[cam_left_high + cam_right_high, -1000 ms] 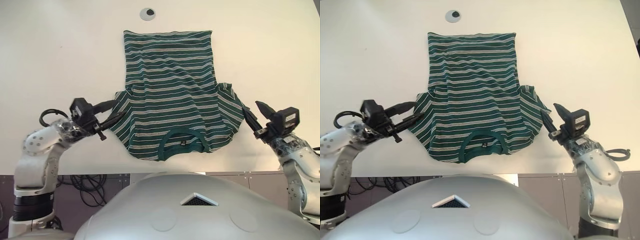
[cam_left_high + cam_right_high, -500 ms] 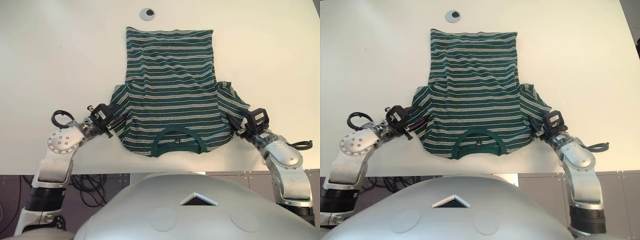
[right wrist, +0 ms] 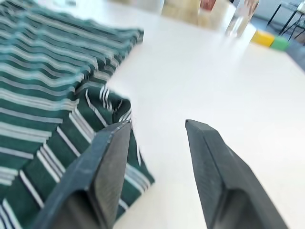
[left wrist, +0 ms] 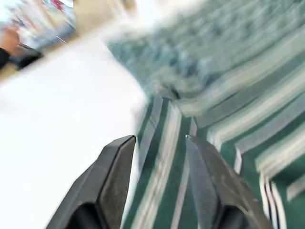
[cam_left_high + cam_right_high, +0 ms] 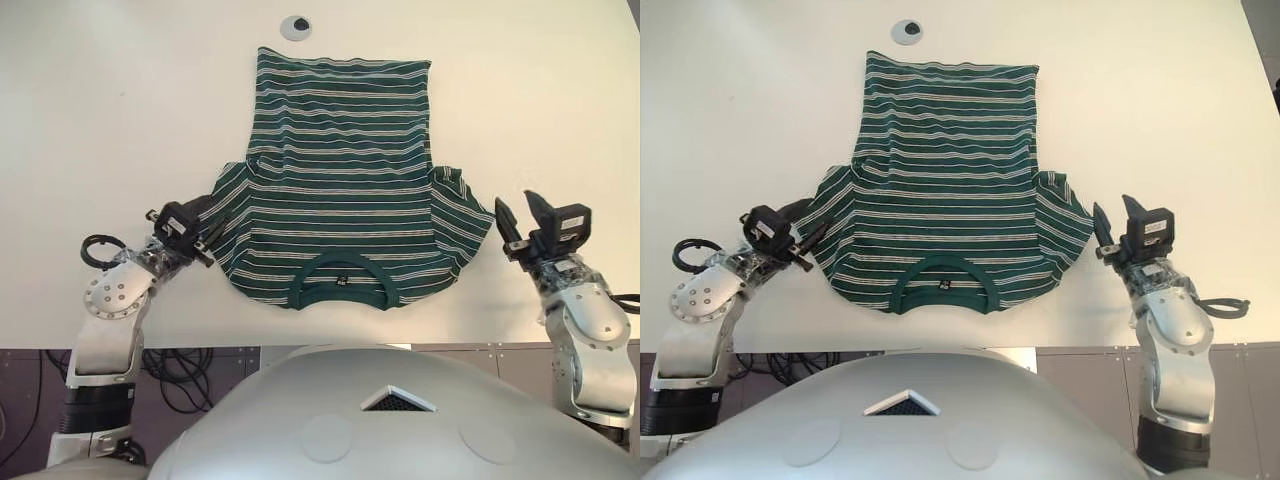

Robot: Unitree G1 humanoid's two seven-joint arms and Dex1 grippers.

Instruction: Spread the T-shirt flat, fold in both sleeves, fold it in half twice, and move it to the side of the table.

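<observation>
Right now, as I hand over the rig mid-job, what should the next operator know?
Left gripper: open, over the left sleeve at its edge.
Right gripper: open, beside the right sleeve.
T-shirt lies spread on the table, collar nearest the robot.
Done: spreading, mostly; the right sleeve is rumpled.
To do: fold both sleeves, halve twice, move aside.

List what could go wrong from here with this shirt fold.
1. The right pincer stands open beside the right sleeve, not over it. Shutting there may catch only table.
2. That sleeve lies rumpled, so folding it in may trap creases.
3. The collar lies near the table's front edge. A pull toward the robot might drag the shirt over it.
</observation>
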